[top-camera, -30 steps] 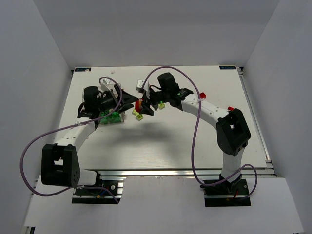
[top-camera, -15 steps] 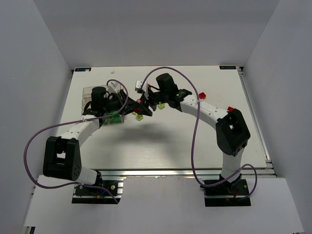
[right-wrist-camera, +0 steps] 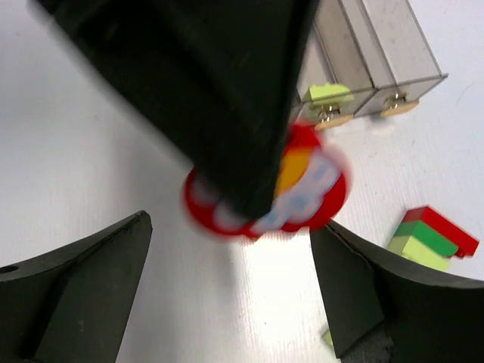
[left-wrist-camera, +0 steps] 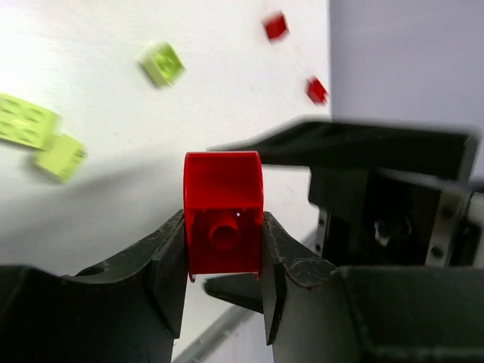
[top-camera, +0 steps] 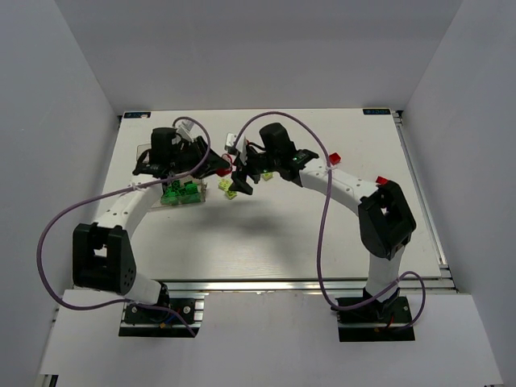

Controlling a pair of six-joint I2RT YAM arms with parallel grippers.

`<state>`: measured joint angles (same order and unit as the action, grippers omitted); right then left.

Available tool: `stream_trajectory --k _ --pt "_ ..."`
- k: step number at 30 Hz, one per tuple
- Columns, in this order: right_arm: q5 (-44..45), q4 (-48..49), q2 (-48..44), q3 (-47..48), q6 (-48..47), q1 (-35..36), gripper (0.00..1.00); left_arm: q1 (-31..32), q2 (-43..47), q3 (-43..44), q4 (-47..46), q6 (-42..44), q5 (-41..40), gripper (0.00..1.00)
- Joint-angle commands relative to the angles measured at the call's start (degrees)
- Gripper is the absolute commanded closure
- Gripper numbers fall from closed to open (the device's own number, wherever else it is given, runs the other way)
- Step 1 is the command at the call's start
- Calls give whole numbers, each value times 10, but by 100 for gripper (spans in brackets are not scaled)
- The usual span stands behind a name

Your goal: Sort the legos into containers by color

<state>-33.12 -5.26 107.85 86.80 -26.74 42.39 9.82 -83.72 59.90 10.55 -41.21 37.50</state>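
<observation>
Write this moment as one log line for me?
left fingers: shut on red brick | right fingers: open, close by | lime bricks: loose on table

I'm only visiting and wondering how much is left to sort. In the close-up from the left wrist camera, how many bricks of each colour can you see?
Red legos: 3, one clamped in the left tool, two lying loose
Lime legos: 3, all loose
Total: 6

White table (top-camera: 282,242), grey walls (top-camera: 258,48), aluminium rail (top-camera: 266,285)
</observation>
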Motion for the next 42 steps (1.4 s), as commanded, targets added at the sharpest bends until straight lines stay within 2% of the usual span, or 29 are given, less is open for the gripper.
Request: stream_trajectory --k 1,3,5,6,7,9,10,14,17,21,24,38,40,42 --pt "31 9 -40 -24 -6 1 11 -31 -10 57 84 46 -97 100" --pt "52 13 -55 -48 -7 0 10 -52 -31 93 112 50 -137 100" --pt "73 31 -72 -68 -1 -3 11 -74 -53 132 168 61 -222 100" --pt "94 38 -78 -87 3 -4 11 -83 -67 184 218 58 -262 100" --pt "98 42 -84 -94 5 -6 11 -88 -99 210 241 41 -322 100" --pt "109 43 -99 -104 8 -13 11 -96 -133 261 292 12 -366 100" --pt "109 45 -104 -115 11 -15 11 -97 -163 309 307 -23 -416 100" --pt "112 46 -129 -139 20 -28 11 -120 -234 412 396 -132 -483 100" --pt "108 46 -143 -154 26 -35 11 -139 -281 468 445 -220 -495 100" --pt "105 46 -158 -169 27 -42 11 -161 -285 454 421 -324 -516 100" --pt "104 63 -169 -178 29 -49 11 -169 -296 453 412 -364 -527 100" --pt "96 68 -178 -196 33 -73 10 -182 -366 470 350 -399 -481 100" --pt "96 68 -176 -197 33 -75 11 -182 -372 472 339 -399 -473 98" --pt "95 68 -174 -197 33 -77 11 -182 -377 474 337 -399 -472 90"
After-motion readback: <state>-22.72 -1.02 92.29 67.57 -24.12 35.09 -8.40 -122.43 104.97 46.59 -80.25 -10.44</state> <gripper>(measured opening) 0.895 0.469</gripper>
